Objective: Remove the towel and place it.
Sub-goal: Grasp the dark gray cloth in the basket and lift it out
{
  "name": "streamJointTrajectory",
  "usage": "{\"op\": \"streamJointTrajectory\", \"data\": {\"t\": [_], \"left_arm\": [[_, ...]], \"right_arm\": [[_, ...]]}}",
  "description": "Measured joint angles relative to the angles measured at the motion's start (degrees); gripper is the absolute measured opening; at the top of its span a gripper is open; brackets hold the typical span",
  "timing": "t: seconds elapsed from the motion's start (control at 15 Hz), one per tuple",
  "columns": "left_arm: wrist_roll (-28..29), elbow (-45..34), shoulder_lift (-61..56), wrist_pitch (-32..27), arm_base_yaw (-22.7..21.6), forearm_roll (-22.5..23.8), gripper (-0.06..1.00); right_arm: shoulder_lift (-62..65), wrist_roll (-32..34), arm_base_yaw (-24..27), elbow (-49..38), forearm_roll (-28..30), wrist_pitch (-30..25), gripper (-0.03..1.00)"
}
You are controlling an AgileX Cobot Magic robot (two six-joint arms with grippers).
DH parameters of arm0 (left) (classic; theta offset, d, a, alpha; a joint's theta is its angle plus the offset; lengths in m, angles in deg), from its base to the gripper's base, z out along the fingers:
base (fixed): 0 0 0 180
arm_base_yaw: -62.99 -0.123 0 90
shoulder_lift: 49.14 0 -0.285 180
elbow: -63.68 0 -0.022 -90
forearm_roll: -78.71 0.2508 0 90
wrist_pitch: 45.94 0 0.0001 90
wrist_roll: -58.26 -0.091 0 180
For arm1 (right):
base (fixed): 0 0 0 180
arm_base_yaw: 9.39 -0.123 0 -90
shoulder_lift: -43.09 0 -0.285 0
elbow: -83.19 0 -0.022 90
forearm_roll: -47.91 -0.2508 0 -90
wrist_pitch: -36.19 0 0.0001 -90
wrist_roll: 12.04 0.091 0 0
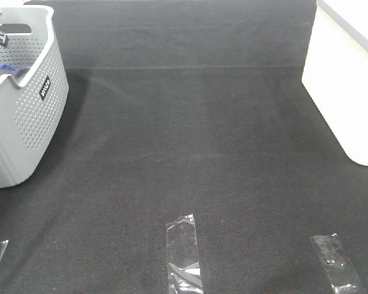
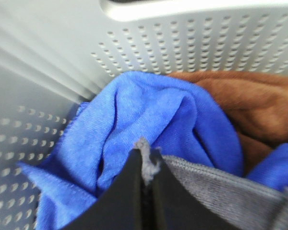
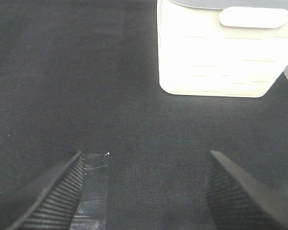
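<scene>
The towel [image 2: 216, 189] is slate grey with a stitched hem and lies inside the grey perforated basket [image 2: 182, 43]. It rests against a bright blue cloth [image 2: 149, 110]. In the left wrist view my left gripper [image 2: 147, 165] is shut on a tuft at the towel's edge, which pokes up between the black fingers. The exterior high view shows the basket [image 1: 37, 104] at the far left, with only a dark bit of the left arm above its rim. My right gripper [image 3: 145, 160] hangs open over the black table mat with nothing between its fingers.
A brown cloth [image 2: 245, 100] lies in the basket behind the blue one. A white bin [image 1: 343, 79] stands at the right edge and shows ahead of the right gripper as the white bin [image 3: 221, 52]. Clear tape strips [image 1: 183, 251] [image 1: 336, 262] mark the mat's front.
</scene>
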Motion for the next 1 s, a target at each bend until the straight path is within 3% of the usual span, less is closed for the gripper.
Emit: {"op": "streamJointTrajectory", "data": {"t": [0.47,1.0], "left_arm": [[-3.32,0.0,-7.96,-5.27,0.0,-5.27,0.0],[-11.29,0.0,-19.77,-6.7,0.46,-19.14,0.0]], "right_arm": [[0.0,0.0,0.0,0.0,0.0,0.0,0.67],[0.0,0.0,0.0,0.0,0.0,0.0,0.67]]}}
